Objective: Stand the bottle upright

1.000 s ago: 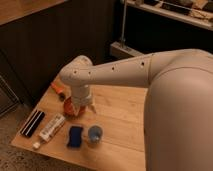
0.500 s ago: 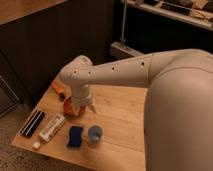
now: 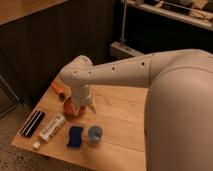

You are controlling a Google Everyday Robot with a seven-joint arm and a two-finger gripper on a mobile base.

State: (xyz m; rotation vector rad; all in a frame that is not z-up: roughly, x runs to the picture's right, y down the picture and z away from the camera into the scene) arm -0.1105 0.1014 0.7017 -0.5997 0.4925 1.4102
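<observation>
In the camera view nothing is moving: over the last second the big white robot arm (image 3: 117,75) is staying put, and its gripper (image 3: 83,110) is still hanging, fingers pointing down and spread apart, at the left part of the pale wooden tabletop (image 3: 122,117). It is pinching nothing that can be made out. Right under and just left of it a red-orange round bowl (image 3: 67,106), as I am reading it, is sitting low on the wood, with an orange length running away up-left behind the wrist; whether the fingers are touching it cannot be told. So the task is looking not yet begun in earnest: the bottle is not standing, and the pause suggests the gripper is lining up for a grasp. Nearer the front edge a small blue cylindrical cup (image 3: 95,134) is standing beside a flat dark-blue sponge (image 3: 75,136), with a white printed tube (image 3: 52,127) and a black-and-white striped bar (image 3: 32,123) lying further left, all close enough to be crowding any swing of the bottle.
</observation>
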